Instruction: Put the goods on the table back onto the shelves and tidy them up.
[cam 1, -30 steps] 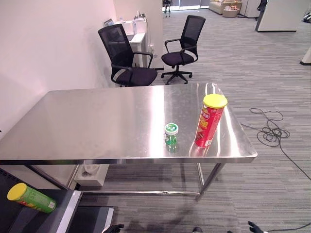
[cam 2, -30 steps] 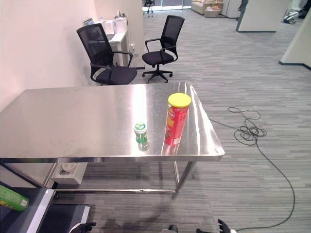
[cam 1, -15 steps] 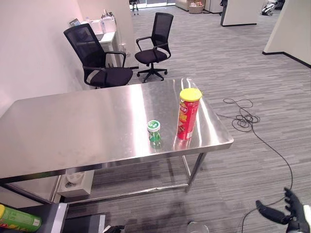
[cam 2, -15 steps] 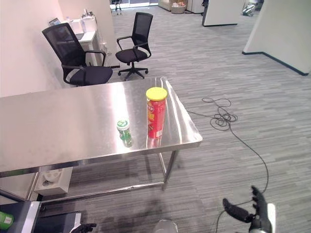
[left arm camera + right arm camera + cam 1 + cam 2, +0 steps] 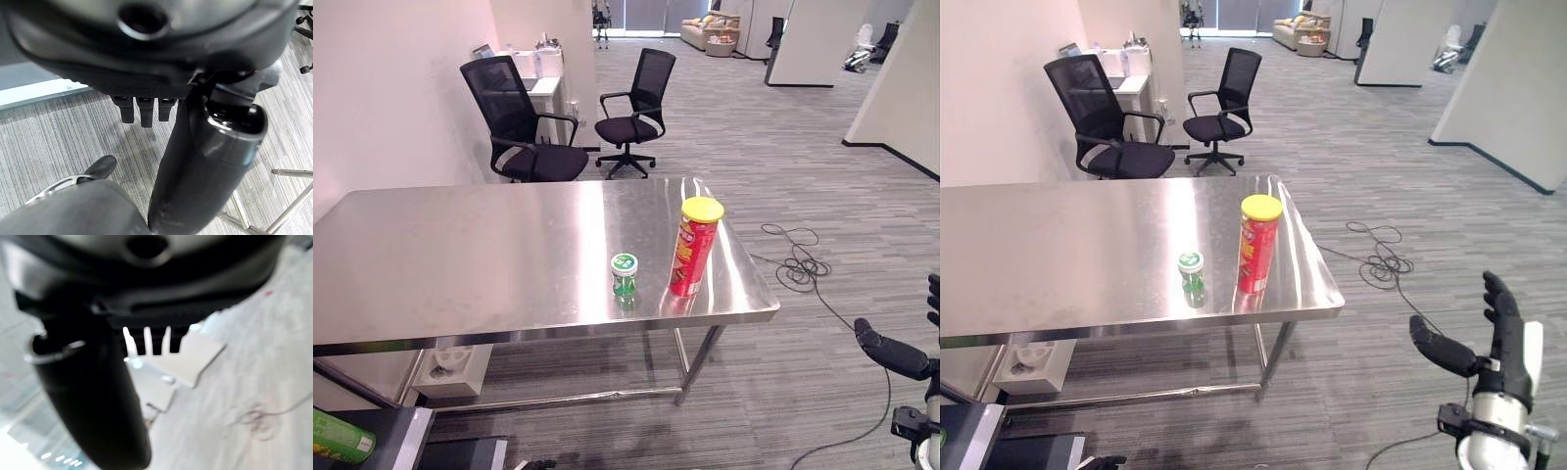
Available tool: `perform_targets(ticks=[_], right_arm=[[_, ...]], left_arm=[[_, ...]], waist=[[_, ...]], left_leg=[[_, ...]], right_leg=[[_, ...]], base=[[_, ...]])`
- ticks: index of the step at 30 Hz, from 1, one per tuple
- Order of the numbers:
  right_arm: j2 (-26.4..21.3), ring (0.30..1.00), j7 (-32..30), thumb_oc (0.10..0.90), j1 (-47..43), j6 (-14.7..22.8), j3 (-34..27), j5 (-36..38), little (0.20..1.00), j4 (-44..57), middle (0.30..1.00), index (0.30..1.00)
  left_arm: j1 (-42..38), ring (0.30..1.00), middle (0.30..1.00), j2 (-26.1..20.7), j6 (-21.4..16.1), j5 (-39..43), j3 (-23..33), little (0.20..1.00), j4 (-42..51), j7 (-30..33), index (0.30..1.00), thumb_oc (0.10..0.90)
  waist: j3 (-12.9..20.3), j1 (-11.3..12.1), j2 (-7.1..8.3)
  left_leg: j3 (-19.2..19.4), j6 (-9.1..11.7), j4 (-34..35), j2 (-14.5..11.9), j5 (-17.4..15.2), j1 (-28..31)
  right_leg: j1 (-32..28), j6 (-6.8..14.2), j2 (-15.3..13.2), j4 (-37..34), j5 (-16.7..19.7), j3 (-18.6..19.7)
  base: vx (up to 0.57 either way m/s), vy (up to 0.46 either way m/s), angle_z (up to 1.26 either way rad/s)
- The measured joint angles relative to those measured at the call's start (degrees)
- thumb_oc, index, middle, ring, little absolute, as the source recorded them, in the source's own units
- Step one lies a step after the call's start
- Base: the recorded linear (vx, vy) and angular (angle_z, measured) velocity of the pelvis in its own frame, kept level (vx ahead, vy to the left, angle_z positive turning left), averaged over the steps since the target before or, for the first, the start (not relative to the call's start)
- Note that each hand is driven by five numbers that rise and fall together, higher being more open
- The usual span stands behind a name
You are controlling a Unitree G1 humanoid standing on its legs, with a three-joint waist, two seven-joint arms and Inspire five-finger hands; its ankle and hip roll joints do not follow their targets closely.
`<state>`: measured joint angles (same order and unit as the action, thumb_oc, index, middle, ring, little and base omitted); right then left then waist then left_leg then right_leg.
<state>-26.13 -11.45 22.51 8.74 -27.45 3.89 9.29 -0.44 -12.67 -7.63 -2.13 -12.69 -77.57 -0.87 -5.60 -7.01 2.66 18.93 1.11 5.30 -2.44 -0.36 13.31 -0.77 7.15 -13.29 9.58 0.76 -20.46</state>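
We see a long steel counter (image 5: pixel 460 255) on a grey striped carpet (image 5: pixel 773 147), with a pale wall on its left side. Behind the counter stand two black office chairs (image 5: pixel 524 122), and beside them a white cabinet (image 5: pixel 546 90). At the lower left corner, part of a dark shelf (image 5: pixel 372 441) carries a green can (image 5: pixel 337 438) that lies on its side.

On the counter, near its right end, a red can (image 5: pixel 693 247) with a yellow lid stands upright. A small green jar (image 5: pixel 625 275) with a white lid stands just beside it, on its left, not touching.

Against half a second ago, the camera has turned. The right robot hand (image 5: pixel 1503 338) is now higher at the right, fingers straight and released, holding nothing. The left robot hand (image 5: pixel 146 105) hangs over the carpet, fingers straight, also empty.

The print on the red can we cannot read.
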Motion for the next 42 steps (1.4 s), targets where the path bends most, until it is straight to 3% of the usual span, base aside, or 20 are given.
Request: perform_targets(ticks=[4,8,17,24,27,31,35,42], right_arm=[[-1.17,0.900,1.58,0.800,-3.47,1.76,0.74,3.45,0.900,2.41,0.900,0.900],[-7.59,0.900,3.55,0.800,-5.28,1.94,2.46,5.11,0.900,2.41,0.900,0.900],[-11.61,0.900,6.49,0.800,-12.79,2.51,8.66,11.79,0.900,2.46,0.900,0.900],[-11.20,0.900,8.98,0.800,-14.09,2.89,11.97,18.37,0.900,-0.40,0.900,0.900],[-6.19,0.900,9.48,0.800,-15.49,2.91,16.19,20.42,0.900,-0.03,0.900,0.900],[-8.66,0.900,11.53,0.800,-16.07,2.87,21.14,20.67,0.900,-0.01,0.900,0.900],[-10.49,0.900,13.21,0.800,-16.40,2.87,21.60,23.96,0.900,0.14,0.900,0.900],[-11.16,0.900,15.20,0.800,-18.52,2.82,24.75,25.69,0.900,0.15,0.900,0.900]], left_arm=[[0.02,0.900,0.900,0.22,0.27,-0.07,-0.32,0.900,0.70,-0.05,0.900,0.800],[-0.04,0.900,0.900,0.32,0.44,-0.19,-0.79,0.900,1.63,-0.08,0.900,0.800],[-0.32,0.900,0.900,0.57,0.46,-0.17,-2.72,0.900,2.33,-0.53,0.900,0.800],[-0.48,0.900,0.900,0.94,0.46,0.57,-1.58,0.900,2.56,-0.95,0.900,0.800],[-0.33,0.900,0.900,0.79,0.54,0.97,-1.24,0.900,2.31,-1.04,0.900,0.800],[-0.33,0.900,0.900,0.82,0.50,0.89,-1.10,0.900,2.57,-1.04,0.900,0.800],[-0.11,0.900,0.900,0.62,0.49,0.91,-0.45,0.900,3.48,-1.05,0.900,0.800],[0.20,0.900,0.900,0.60,0.49,2.02,0.44,0.900,3.47,-1.06,0.900,0.800]], waist=[[0.27,0.65,-0.58],[0.22,1.64,-1.15],[0.72,3.48,-2.04],[1.10,4.94,-1.92],[0.91,4.78,-1.69],[0.97,5.06,-1.99],[0.87,6.28,-1.82],[0.72,6.31,-2.03]], left_leg=[[-0.63,0.84,-0.05,-0.85,0.47,-0.51],[-0.78,1.05,-0.05,-1.33,0.44,-0.68],[-2.38,1.63,-0.06,-2.13,0.68,-1.92],[-3.27,1.83,-0.05,-2.39,0.57,-2.00],[-3.17,1.99,-0.06,-2.63,0.67,-2.19],[-3.27,2.03,-0.06,-2.65,0.69,-2.49],[-3.34,2.22,-0.06,-2.76,0.82,-2.62],[-3.50,2.46,-0.05,-3.05,0.93,-2.55]], right_leg=[[-0.65,-0.79,1.10,-1.81,0.61,-1.34],[-1.49,-0.98,1.79,-3.17,0.82,-1.65],[-3.18,-1.18,3.37,-7.64,2.29,-3.36],[-4.62,-1.12,4.01,-9.78,2.81,-4.48],[-4.46,-1.17,4.29,-10.00,2.84,-4.40],[-4.65,-1.34,4.45,-10.96,3.36,-4.55],[-4.85,-1.36,4.76,-11.93,3.81,-4.65],[-5.88,-1.61,5.45,-13.95,4.36,-5.08]], base=[[0.02,-0.072,0.10],[0.01,-0.052,0.03],[0.01,-0.043,0.08],[-0.01,-0.030,0.07],[-0.01,-0.024,0.00],[-0.01,-0.032,0.01],[0.00,-0.040,0.00],[0.00,-0.030,0.01]])
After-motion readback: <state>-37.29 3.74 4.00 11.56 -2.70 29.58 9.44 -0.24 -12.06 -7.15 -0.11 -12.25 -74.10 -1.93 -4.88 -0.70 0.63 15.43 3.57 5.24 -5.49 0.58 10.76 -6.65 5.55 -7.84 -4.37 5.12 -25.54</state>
